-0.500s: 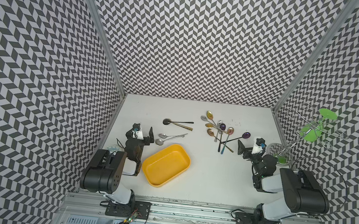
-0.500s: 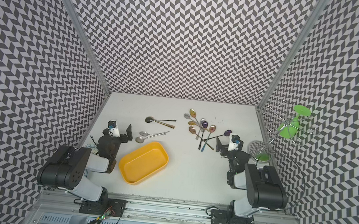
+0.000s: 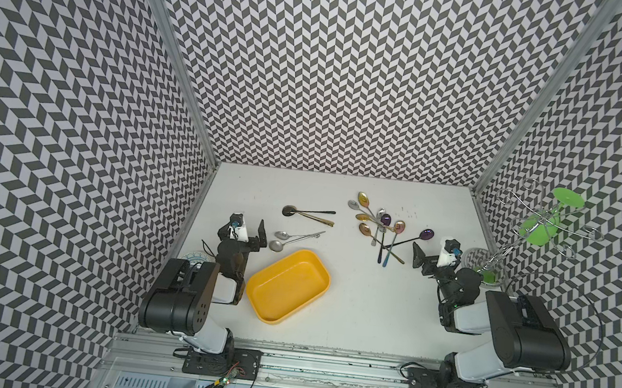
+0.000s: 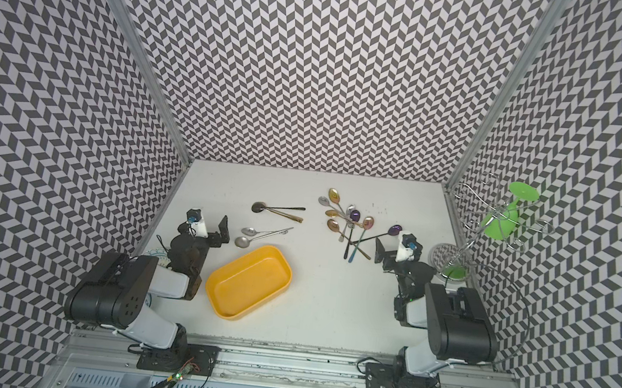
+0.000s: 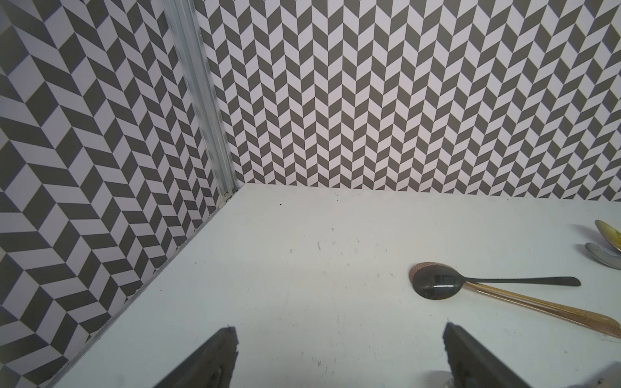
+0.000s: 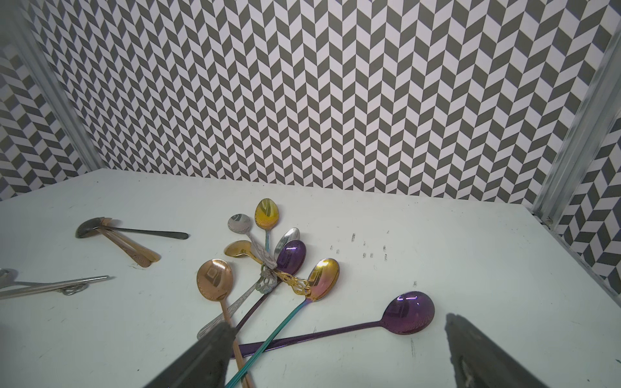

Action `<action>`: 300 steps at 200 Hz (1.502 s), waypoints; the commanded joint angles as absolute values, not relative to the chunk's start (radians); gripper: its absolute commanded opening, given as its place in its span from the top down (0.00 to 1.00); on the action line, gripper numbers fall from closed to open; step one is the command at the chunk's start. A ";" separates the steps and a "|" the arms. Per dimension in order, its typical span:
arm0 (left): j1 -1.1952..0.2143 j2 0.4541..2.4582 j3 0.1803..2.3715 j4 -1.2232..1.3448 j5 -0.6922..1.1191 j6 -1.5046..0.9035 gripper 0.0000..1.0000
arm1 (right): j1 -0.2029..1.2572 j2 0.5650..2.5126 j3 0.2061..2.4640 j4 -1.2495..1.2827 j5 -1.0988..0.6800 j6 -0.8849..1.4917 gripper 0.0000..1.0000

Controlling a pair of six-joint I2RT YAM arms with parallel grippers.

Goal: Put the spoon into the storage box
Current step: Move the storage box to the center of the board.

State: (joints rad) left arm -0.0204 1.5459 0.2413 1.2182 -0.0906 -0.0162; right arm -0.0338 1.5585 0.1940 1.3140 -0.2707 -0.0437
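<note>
The left hand [image 5: 339, 334] and right hand [image 6: 337, 326] gape wide, holding nothing. The yellow storage box [image 3: 325, 283] sits empty on the worktop, with two silver spoons [image 3: 297, 237] just beyond its far rim. Pinch one handle from above, where it lies clear of the other.

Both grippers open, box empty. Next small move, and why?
Probably swing the left gripper, open and empty, over the handle of the nearest silver spoon and lower. It lies just beyond the empty storage box, beside that gripper, so the carry is short.
</note>
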 commanded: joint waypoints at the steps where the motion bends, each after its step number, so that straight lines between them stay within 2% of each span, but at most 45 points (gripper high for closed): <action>1: -0.029 1.549 0.255 1.230 -0.101 -0.008 0.00 | -0.032 1.566 0.210 1.365 -0.269 -0.048 0.00; 43: -0.029 1.509 0.282 1.161 -0.115 -0.014 0.00 | -0.026 1.520 0.194 1.361 -0.192 -0.021 0.00; 84: -0.015 1.424 0.449 0.765 -0.122 0.001 0.01 | -0.026 1.385 0.213 1.158 -0.186 -0.005 0.00; 141: -0.005 1.274 0.664 0.304 0.022 0.001 0.00 | -0.019 1.123 0.267 0.923 -0.187 0.156 0.00; 159: -0.016 1.235 0.740 0.154 0.081 0.038 0.00 | -0.020 1.057 0.301 0.798 -0.190 0.289 0.00; 186: -0.043 1.185 0.785 -0.010 0.111 0.077 0.01 | -0.026 1.000 0.324 0.548 0.009 0.734 0.00; 229: -0.012 1.142 0.744 -0.033 0.173 0.117 0.00 | -0.032 1.006 0.325 0.551 -0.318 0.721 0.00; 255: 0.011 1.154 0.735 -0.030 0.228 0.162 0.00 | 0.045 1.048 0.394 0.432 -0.331 0.670 0.00; 300: 0.055 1.139 0.713 -0.035 0.297 0.190 0.01 | 0.351 1.114 0.541 0.269 -0.168 0.557 0.00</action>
State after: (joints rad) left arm 0.0372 1.1572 0.7341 -0.0250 0.2367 0.1551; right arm 0.2249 1.0809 0.4614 0.3523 -0.2398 0.6327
